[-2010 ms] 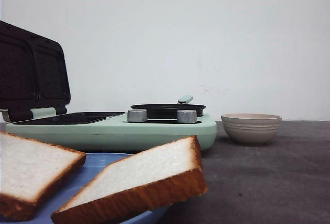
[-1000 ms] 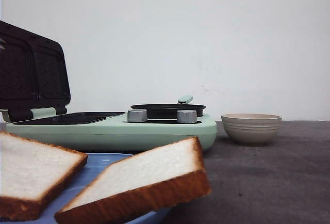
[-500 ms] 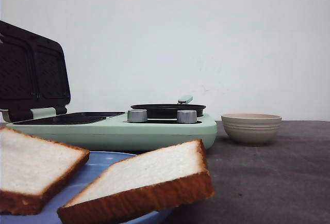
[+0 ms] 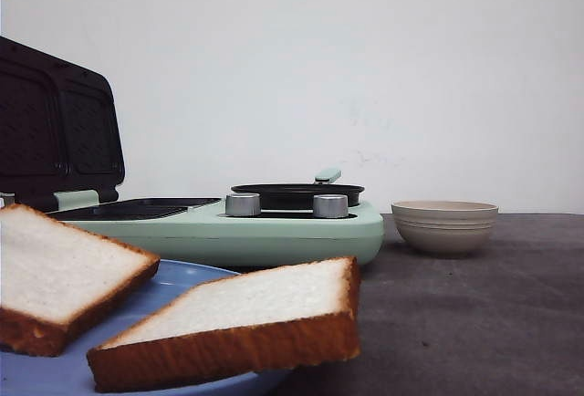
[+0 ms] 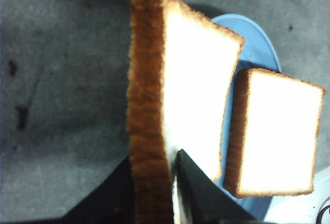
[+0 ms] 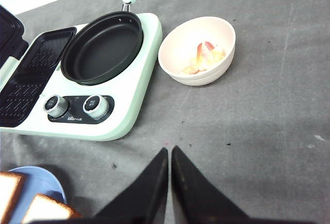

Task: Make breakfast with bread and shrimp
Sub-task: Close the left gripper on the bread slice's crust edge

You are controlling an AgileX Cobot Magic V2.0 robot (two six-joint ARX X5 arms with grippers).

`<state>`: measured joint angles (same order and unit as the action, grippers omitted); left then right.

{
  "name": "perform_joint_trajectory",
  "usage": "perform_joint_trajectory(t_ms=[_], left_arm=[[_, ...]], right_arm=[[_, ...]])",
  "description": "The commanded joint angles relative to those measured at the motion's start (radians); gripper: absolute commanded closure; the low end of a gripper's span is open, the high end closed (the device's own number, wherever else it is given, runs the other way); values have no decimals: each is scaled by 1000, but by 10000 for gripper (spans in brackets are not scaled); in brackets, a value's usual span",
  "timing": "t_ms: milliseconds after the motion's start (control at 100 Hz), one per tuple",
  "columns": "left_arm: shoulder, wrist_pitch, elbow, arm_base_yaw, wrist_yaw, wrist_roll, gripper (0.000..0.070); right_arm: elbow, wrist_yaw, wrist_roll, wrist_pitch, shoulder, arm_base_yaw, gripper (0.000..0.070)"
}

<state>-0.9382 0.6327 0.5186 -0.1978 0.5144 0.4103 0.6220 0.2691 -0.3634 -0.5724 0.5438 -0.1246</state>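
While left gripper (image 5: 170, 182) pinches 1 bread slice (image 4: 55, 273) by its crust edge, slice tilts above left side of blue plate (image 4: 173, 285). 2nd slice (image 4: 242, 323) lies on plate, to right of first. Green cooker (image 4: 228, 227) behind plate, lid (image 4: 55, 131) raised, black pan (image 4: 297, 193) on it. Bowl (image 6: 197, 51) with shrimp (image 6: 203, 58) right of cooker. Right gripper (image 6: 169, 182) near bowl, fingers pressed together, holding nothing.
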Motion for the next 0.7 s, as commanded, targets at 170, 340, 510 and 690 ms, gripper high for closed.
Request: perform_joint_trajectory(t_ms=[170, 340, 510, 690], left_arm=[[26, -4, 10, -2, -22, 0, 700], [27, -1, 10, -2, -25, 2, 700], [29, -1, 10, -2, -25, 2, 700], [44, 0, 10, -2, -25, 2, 700]], right_arm=[[17, 4, 5, 10, 3, -4, 696], [17, 4, 5, 10, 3, -4, 696], [17, 4, 5, 10, 3, -4, 696], [17, 4, 5, 10, 3, -4, 696]])
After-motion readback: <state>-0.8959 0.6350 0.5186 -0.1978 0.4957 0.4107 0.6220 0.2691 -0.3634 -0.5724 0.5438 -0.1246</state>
